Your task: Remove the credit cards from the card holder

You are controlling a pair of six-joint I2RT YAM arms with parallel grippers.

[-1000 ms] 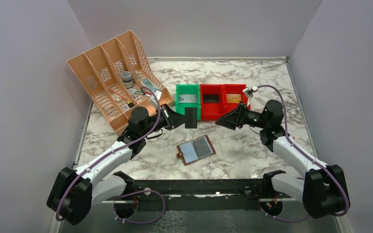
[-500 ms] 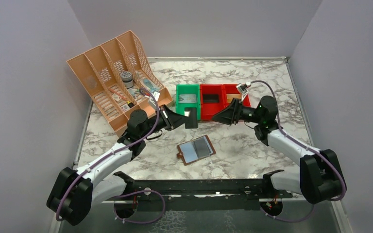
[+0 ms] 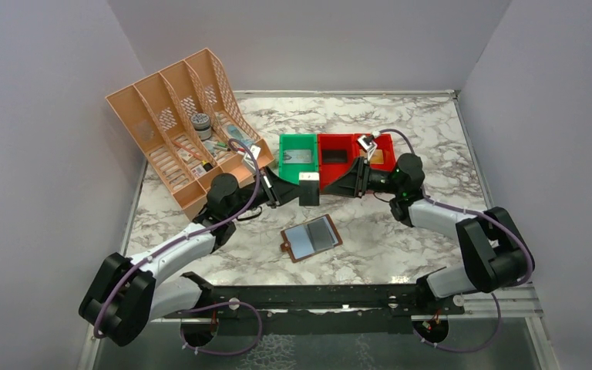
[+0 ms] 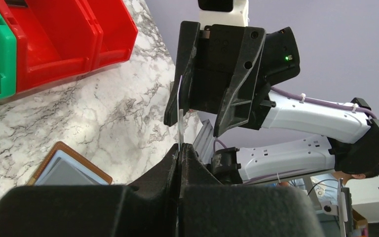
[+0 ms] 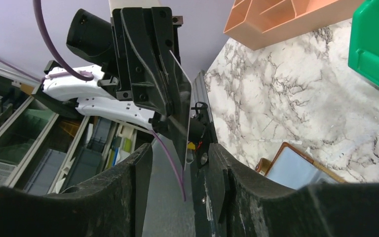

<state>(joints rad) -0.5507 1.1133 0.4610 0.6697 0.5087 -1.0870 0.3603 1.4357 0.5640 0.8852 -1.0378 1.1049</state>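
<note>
- Although its grey-veined pattern reads as marble, the table (image 3: 401, 231) is a flat, glossy sheet, with the card holder (image 3: 312, 239) lying near its front centre.
- Beyond and to the left of the card holder stands an orange plastic file rack (image 3: 171, 123), slotted, with perforated walls and small clutter in its slots.
- Directly beyond the card holder is a row of smooth, open-topped moulded bins: one green bin (image 3: 299, 139) and two red bins (image 3: 336, 139).
- The card holder is brown leather, spread open and flat, with a small tab on its left edge. Inside are a pale blue panel and a darker grey one; whether these are cards or lining cannot be told.
- The left gripper (image 3: 302, 189) has its fingers pressed together on one edge of a credit card (image 3: 309, 189), held on edge in the air beyond the card holder.
- The right gripper (image 3: 327, 187) has its jaws apart, just short of that card.
- The top view shows the card as a small rectangle. The left wrist view shows it edge-on, as a thin line. The right wrist view shows its broad, grey, glossy face.
</note>
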